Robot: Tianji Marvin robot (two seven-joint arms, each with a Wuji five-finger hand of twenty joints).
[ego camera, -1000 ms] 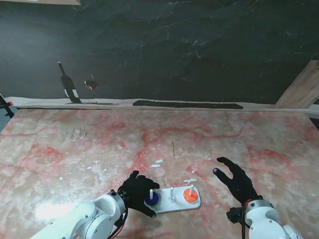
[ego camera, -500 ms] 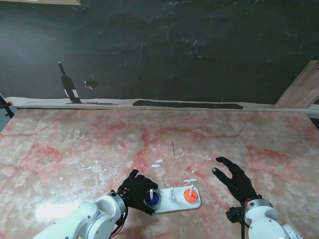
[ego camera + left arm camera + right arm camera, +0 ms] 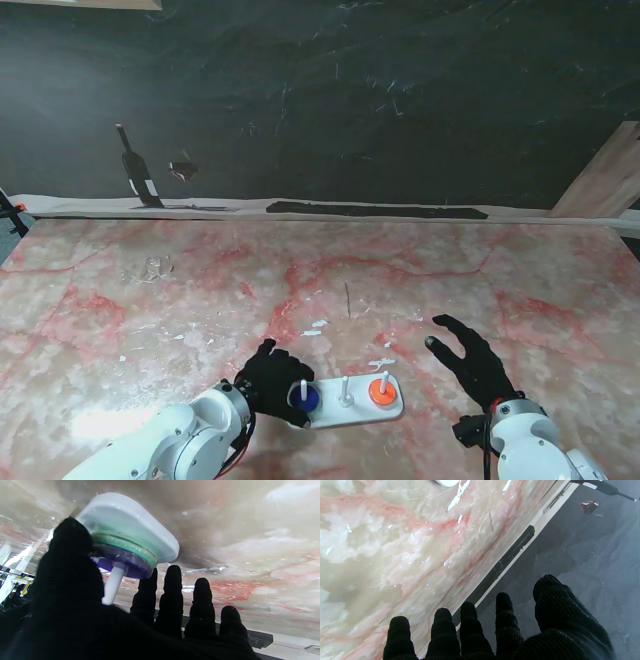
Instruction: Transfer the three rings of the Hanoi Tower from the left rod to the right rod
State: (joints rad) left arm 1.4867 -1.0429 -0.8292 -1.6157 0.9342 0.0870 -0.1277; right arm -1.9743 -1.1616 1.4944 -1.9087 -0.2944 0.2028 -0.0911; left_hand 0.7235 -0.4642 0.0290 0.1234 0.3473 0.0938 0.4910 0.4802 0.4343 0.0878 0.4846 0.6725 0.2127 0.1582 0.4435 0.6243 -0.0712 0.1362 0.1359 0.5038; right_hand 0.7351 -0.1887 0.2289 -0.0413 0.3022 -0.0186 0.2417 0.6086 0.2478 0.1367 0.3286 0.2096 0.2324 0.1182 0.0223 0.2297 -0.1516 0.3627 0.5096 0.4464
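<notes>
The white tower base lies near me on the marble table. Its left rod carries a blue ring on top of a green ring. On the right rod sits an orange ring, and the middle rod is bare. My left hand is at the left rod; its thumb and index finger are open on opposite sides of the blue ring, which rests low on the rod. To the right of the base hovers my right hand, open with fingers spread.
White scuff marks dot the marble beyond the base. A black strip runs along the table's far edge under a dark backdrop showing a bottle. At the far right leans a wooden board.
My left hand has slid a little left and closed in on the blue ring, now covering its left side. The right hand has stayed put.
</notes>
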